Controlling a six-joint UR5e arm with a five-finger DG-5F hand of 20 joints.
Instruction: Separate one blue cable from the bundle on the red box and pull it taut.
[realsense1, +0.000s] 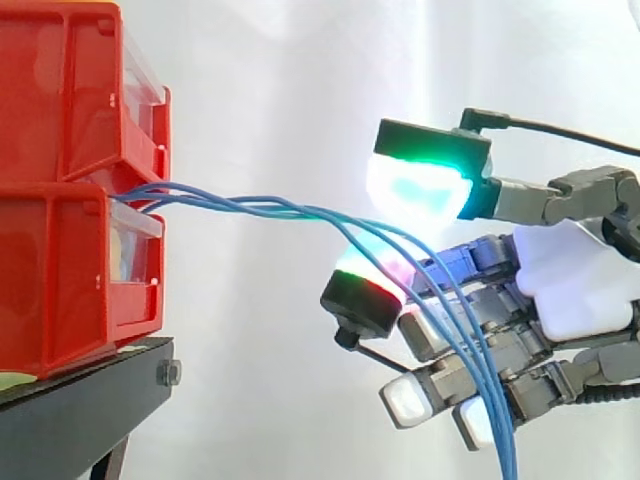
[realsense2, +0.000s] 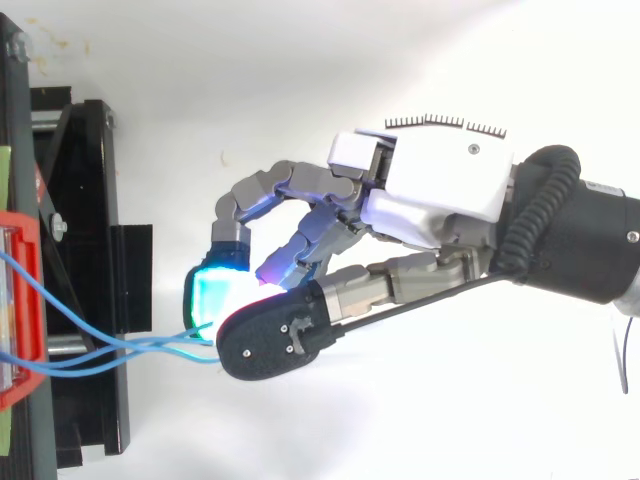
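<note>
Blue cables (realsense1: 232, 201) bunched at red bins (realsense1: 60, 250), curving down across hand (realsense1: 575, 285).

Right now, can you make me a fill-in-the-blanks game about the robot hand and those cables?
1. The cables are coloured ____.
2. They come out from between two stacked bins that are ____.
3. The stand under the bins is ____.
4. At the hand, the cables bend and hang ____.

Missing words: blue, red, black, down.
</note>
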